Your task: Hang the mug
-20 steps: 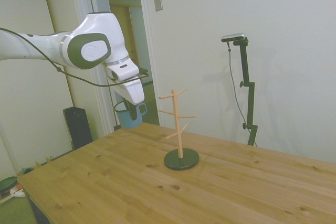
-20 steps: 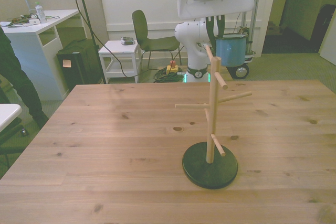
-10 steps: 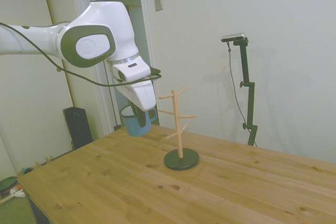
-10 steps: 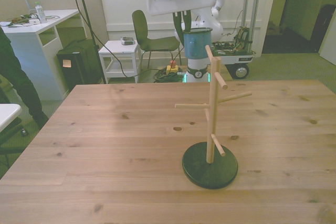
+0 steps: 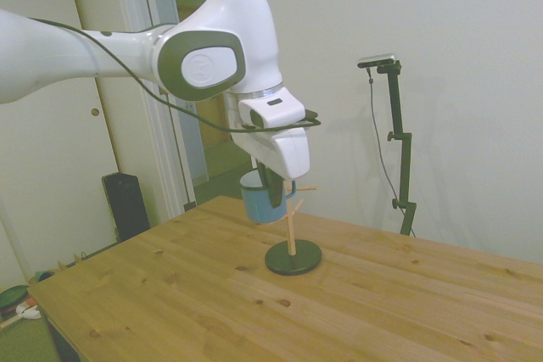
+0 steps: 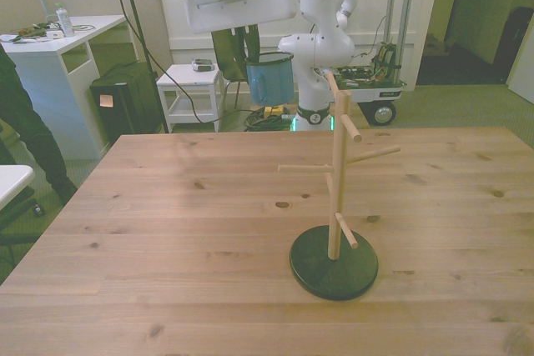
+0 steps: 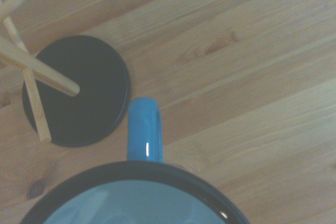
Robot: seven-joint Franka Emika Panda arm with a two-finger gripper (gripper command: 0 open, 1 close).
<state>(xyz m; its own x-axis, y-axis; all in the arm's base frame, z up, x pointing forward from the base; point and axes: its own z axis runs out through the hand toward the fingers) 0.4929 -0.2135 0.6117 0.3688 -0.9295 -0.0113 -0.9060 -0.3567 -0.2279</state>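
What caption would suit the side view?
White robot arm's gripper carries a blue mug in the air beside a wooden peg stand.

Gripper (image 5: 270,186) carried mug (image 5: 261,201) nearer peg stand (image 5: 292,225).

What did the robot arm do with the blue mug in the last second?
The gripper carried the light-blue mug through the air, from the front view's right of the wooden peg stand across to its left. In the side view it now hangs in front of the pegs. It kept its hold on the mug throughout. The stand and table did not move.
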